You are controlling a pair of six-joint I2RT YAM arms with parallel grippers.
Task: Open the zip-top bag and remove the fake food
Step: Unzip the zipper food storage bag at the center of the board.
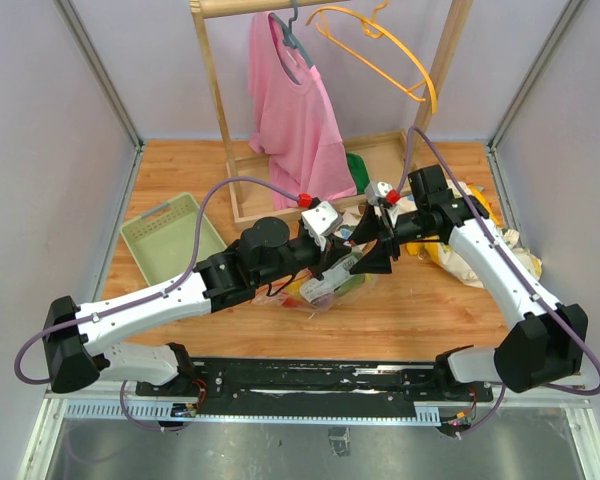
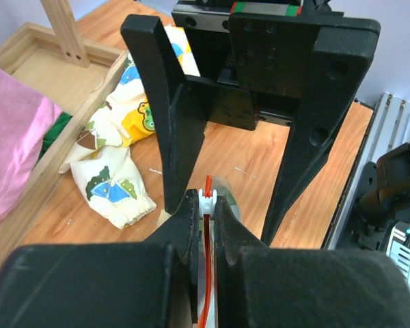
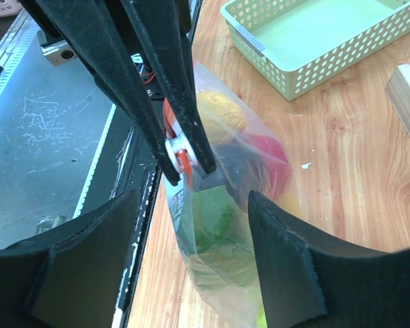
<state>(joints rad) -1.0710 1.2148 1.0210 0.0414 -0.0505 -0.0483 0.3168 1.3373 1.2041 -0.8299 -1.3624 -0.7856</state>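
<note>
At the far left the pale green perforated plastic tray (image 1: 170,242) is sitting unused, well apart from the action; right of it, at the middle of the wooden table (image 1: 430,310), the left gripper (image 3: 188,167) is pinching shut on the orange-red zipper strip (image 2: 205,273) of the clear crinkly zip-top bag (image 3: 225,239), its fingers meeting at a small white slider piece (image 2: 206,201); the bag is hanging below that pinch, bulging with the fake food (image 3: 215,213), yellow, red, green and a dark piece all inside the plastic; whether the bag's bottom is touching the wood I cannot tell. Just to the right, the right gripper (image 3: 191,198) is facing the left one with its fingers spread wide, straddling the bag's mouth and gripping nothing; further right the dinosaur-print white-and-yellow cloth (image 2: 113,184) is lying crumpled. The step in hand looks to be the opening of the zipper, with nothing removed yet; the next move probably calls for the right fingers closing on the plastic beside the slider, so that one arm is anchoring the mouth while the other is drawing the slider along the strip.
</note>
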